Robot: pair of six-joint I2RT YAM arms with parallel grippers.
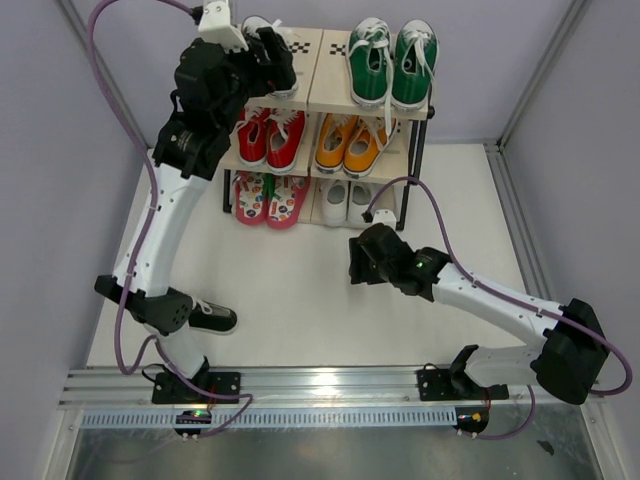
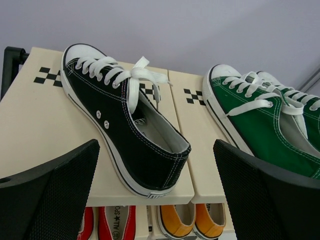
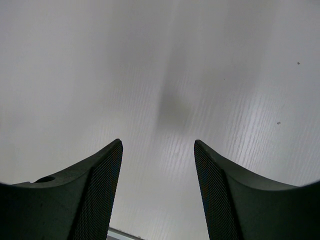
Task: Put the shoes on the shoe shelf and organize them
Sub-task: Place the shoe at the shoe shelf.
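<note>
My left hand (image 2: 155, 150) gapes wide and empty behind the black sneaker (image 2: 125, 125), which lies slanted on the top-left board of the shelf (image 2: 40, 125), so I'd back straight out, clear of its heel.

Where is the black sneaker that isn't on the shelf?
Top view, lower left: the black sneaker lies on the table beside the left arm's elbow, far from the shoe shelf.
</note>
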